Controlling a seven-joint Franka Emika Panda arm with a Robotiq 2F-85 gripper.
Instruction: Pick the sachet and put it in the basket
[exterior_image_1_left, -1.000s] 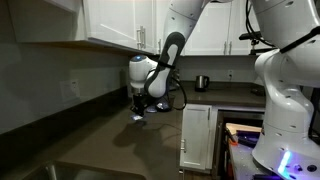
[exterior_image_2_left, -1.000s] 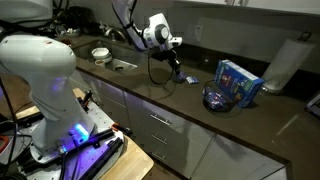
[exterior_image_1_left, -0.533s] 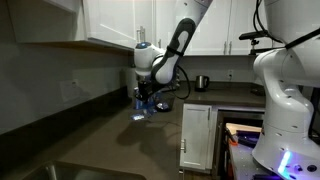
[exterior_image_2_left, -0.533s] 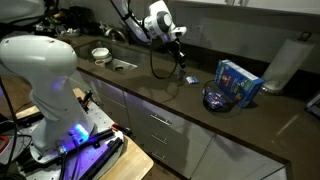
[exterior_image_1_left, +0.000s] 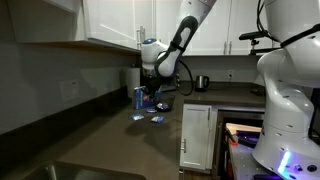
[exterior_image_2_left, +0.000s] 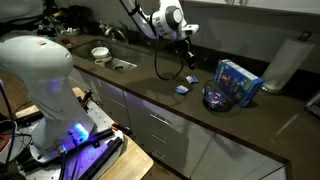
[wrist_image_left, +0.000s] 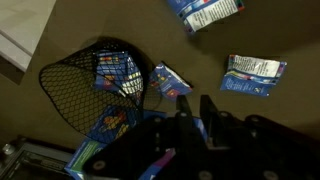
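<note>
In the wrist view my gripper (wrist_image_left: 197, 103) has its fingers slightly open and holds nothing; a small blue-and-white sachet (wrist_image_left: 168, 80) lies on the counter below. The black mesh basket (wrist_image_left: 60, 95) lies just left of the fingers, with blue packets inside. Two similar sachets lie flat on the dark counter, one to the right (wrist_image_left: 255, 75) and one at the top edge (wrist_image_left: 205, 12). In both exterior views the gripper (exterior_image_1_left: 150, 95) (exterior_image_2_left: 188, 55) hangs above the counter, short of the basket (exterior_image_2_left: 215, 98). Loose sachets lie below it (exterior_image_1_left: 157, 117) (exterior_image_2_left: 181, 90).
A tall blue box (exterior_image_2_left: 237, 80) stands behind the basket, and a paper towel roll (exterior_image_2_left: 285, 62) stands farther along. The blue box also shows beside the gripper (exterior_image_1_left: 139, 97). An electric kettle (exterior_image_1_left: 201, 82) stands at the back. A bowl (exterior_image_2_left: 100, 53) and a sink lie behind the arm.
The gripper has risen from the counter and moved toward the basket and the blue box. The loose sachets stay on the counter.
</note>
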